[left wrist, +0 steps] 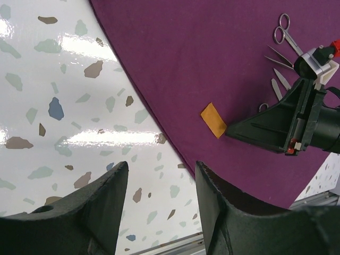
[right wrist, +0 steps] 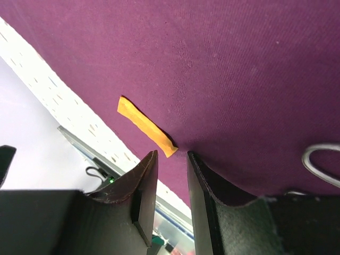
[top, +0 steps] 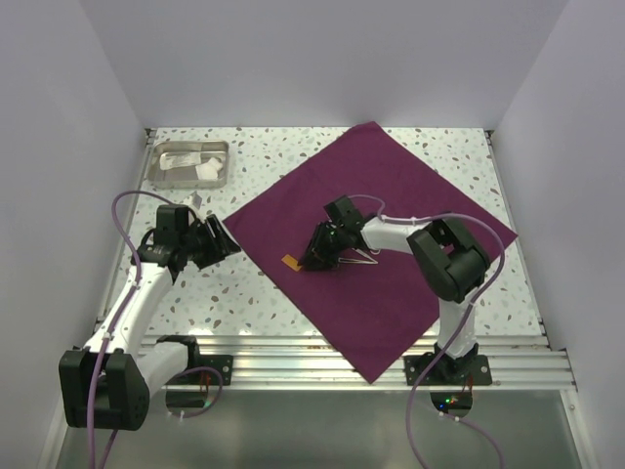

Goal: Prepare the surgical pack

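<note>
While the surgical pack (top: pixel 391 195) lies spread as a single flat sheet, set cornerwise across the centre and 3 o'clock half of the worktop (top: pixel 244 293), none of its corners has been folded. Its 6 o'clock corner reaches over the near rail.

Contents on the cloth: scissors (left wrist: pixel 284 33) and slim steel pieces beside them, which look like forceps though they are too small to be sure. They are grouped near the sheet's middle. An orange strip (right wrist: pixel 144 125) lies flat and apart from them, toward the 8 o'clock edge of the cloth.

Right gripper (right wrist: pixel 171 154): low over the cloth, fingers narrowly parted with nothing between them. The near end of the strip is just ahead of the gap. Left gripper (left wrist: pixel 162 167): over bare worktop just off the sheet's 9 o'clock corner, fingers wide and empty. A steel tray (top: pixel 156 166) holding white items stands at the 10 o'clock corner of the worktop, well apart from the cloth.

Judgement: the loading step is in hand and wrapping has not begun. The next move appears to concern the strip. The right fingers would need to descend squarely over its end and close without pinching the cloth beneath, as the strip is thin and lies flush. Folding would then call for the left fingers to take the 9 o'clock corner.
</note>
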Controlling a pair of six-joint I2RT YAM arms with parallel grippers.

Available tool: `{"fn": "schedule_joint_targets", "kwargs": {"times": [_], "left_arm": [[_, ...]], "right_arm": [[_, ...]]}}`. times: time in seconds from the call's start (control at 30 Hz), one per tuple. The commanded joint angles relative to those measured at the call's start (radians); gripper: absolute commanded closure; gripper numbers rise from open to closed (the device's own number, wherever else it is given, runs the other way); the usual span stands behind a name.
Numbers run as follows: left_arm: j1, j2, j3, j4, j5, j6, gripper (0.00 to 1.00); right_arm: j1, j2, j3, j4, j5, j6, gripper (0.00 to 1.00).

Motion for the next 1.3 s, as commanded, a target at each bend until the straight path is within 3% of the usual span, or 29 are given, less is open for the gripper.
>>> {"fn": "schedule_joint_targets", "kwargs": {"times": [0.0,0.6,0.93,1.0,1.1,1.27], "left_arm": [[-0.008,-0.01,0.007,0.041,0.014,0.021,0.43],[-0.008,0.018,0.01,0.055,0.015,0.008,0.43],[-0.008,0.013,0.004,0.056,0.015,-0.004,0.43],[-0.008,0.01,0.004,0.056,0.014,-0.006,0.43],[-0.008,0.007,0.004,0.084,0.049,-0.007,0.43],[-0.008,0.015,0.018,0.174,0.184,0.028,0.38]], "right_arm": [[0.003,0.053,0.018,0.012,0.039,-0.025,0.67],[0.0,0.123,0.124,0.001,0.011,-0.054,0.71],[-0.004,0.13,0.13,0.004,0.007,-0.074,0.83],[-0.007,0.117,0.116,0.013,-0.001,-0.079,0.9],[-0.02,0.087,0.095,0.053,-0.035,-0.099,0.99],[-0.052,0.013,0.081,0.118,-0.136,-0.18,1.0]]}}
